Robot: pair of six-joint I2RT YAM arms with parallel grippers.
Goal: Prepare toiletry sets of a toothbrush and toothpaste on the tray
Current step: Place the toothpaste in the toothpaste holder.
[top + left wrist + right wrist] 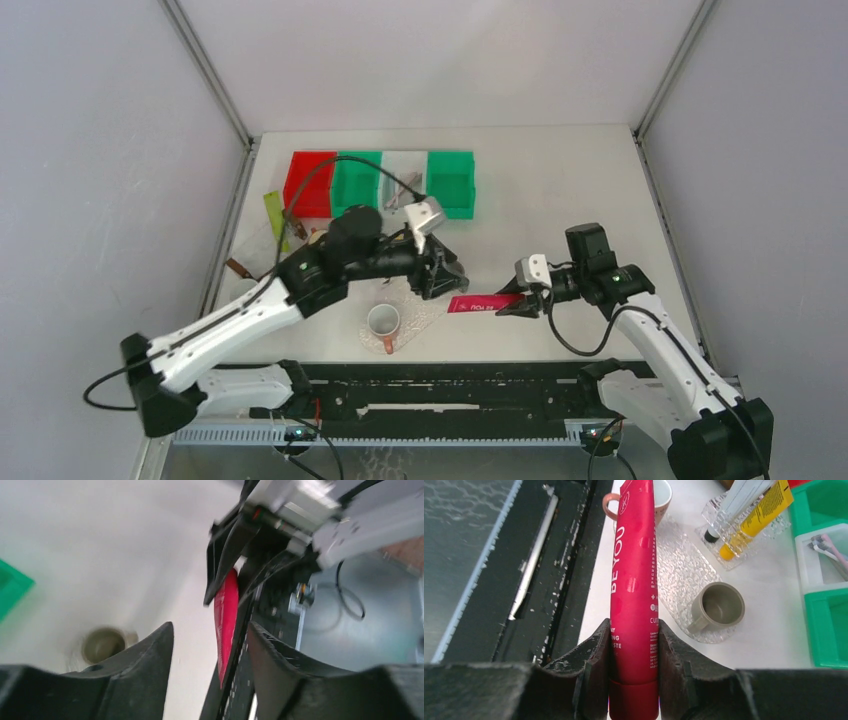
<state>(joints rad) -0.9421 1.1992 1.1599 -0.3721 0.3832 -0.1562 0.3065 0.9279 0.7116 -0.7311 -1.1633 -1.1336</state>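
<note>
- The left wrist view is smeared with blur, and a green plastic bin (pixel 10 587) is cut off at that view's left edge.
- The left hand (pixel 440 272) hangs over the middle of the white tabletop (pixel 560 200). Its 2 fingers are spread and touch nothing.
- From above, the left arm hides much of the clear textured plastic tray (pixel 679 565).
- The glossy red plastic toothpaste tube (pixel 634 570) carries white lettering reading "BE YOU". It is held level in the air between the 2 hands, just beside the tray, with its flat end towards the left hand.
- The right hand (pixel 634 626) is pinching that tube near its cap end. The darker red cap is sunk between the fingers and cut off by the frame.
- A grey-green cup (pixel 718 605) stands on the tray. Beyond it a yellow tube (pixel 759 515) lies in a 2nd clear tray.
- A white bin (pixel 811 565) holds slim pink toothbrushes (pixel 829 550), which the frame's right edge crops.
</note>
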